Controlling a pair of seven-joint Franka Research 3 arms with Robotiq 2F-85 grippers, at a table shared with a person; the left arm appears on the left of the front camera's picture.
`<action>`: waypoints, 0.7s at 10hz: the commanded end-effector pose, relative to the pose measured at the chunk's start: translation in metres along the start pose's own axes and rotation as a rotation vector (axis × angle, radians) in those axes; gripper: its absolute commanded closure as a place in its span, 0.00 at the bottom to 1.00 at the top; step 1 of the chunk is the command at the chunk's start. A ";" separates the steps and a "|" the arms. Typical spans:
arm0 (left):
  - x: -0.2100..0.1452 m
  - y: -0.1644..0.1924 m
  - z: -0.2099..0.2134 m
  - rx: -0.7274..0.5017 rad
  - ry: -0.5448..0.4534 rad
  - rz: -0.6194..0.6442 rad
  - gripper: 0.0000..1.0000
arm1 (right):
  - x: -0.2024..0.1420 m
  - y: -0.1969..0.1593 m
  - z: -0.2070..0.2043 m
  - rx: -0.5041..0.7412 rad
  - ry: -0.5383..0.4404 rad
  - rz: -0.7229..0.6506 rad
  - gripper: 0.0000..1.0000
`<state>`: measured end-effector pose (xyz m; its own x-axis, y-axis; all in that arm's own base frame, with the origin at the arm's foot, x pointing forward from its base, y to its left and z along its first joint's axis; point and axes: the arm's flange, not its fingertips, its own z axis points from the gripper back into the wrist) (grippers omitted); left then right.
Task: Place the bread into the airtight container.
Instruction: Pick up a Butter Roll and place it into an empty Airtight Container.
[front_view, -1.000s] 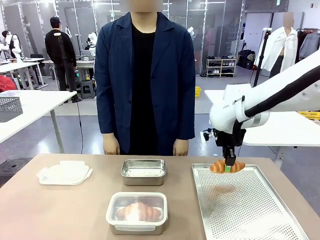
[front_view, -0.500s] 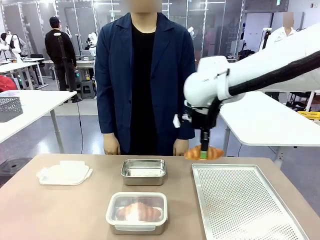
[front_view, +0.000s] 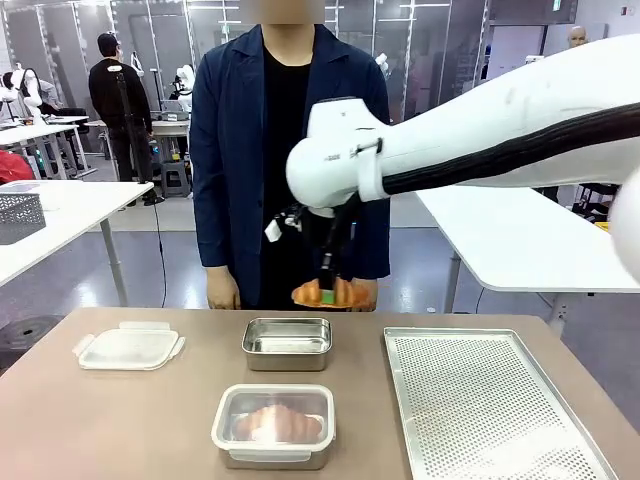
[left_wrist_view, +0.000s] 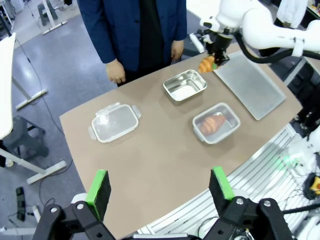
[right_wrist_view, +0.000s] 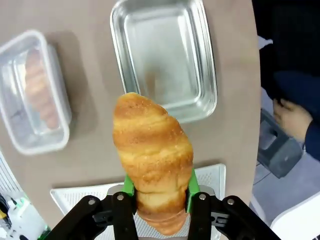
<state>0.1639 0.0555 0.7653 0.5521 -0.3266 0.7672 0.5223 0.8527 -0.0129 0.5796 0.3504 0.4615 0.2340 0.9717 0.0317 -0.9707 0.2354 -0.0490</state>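
Note:
My right gripper (front_view: 327, 293) is shut on the bread, a golden croissant (front_view: 325, 292), and holds it well up in the air, to the right of the open, empty steel airtight container (front_view: 287, 343). In the right wrist view the croissant (right_wrist_view: 152, 150) sits between the green pads, with the empty container (right_wrist_view: 162, 57) below and ahead of it. My left gripper (left_wrist_view: 159, 185) hangs open high above the table's near side, nothing between its fingers. From there the held croissant (left_wrist_view: 206, 64) shows beside the steel container (left_wrist_view: 185, 85).
A closed clear-lidded container (front_view: 273, 425) holding another croissant stands near the front. A loose lid (front_view: 130, 347) lies at the left. A perforated metal tray (front_view: 485, 400) covers the right side. A person (front_view: 290, 150) stands at the far edge, hands down.
My right arm has swung left from over the perforated tray, carrying the croissant, to high up at the right of the open steel container. The grip on it is unchanged.

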 end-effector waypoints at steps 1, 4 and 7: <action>0.001 -0.001 0.001 -0.006 -0.003 -0.006 0.00 | 0.046 -0.019 -0.009 -0.012 0.048 -0.041 0.57; 0.001 -0.001 0.001 -0.006 -0.003 -0.006 0.00 | 0.085 -0.025 -0.046 0.025 0.065 -0.045 0.57; 0.001 -0.001 0.001 -0.006 -0.003 -0.006 0.00 | 0.098 -0.016 -0.074 0.026 0.078 -0.061 0.57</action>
<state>0.1639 0.0556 0.7652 0.5522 -0.3264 0.7671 0.5223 0.8527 -0.0131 0.6132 0.4342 0.3871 0.2530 0.9674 -0.0101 -0.9675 0.2530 -0.0016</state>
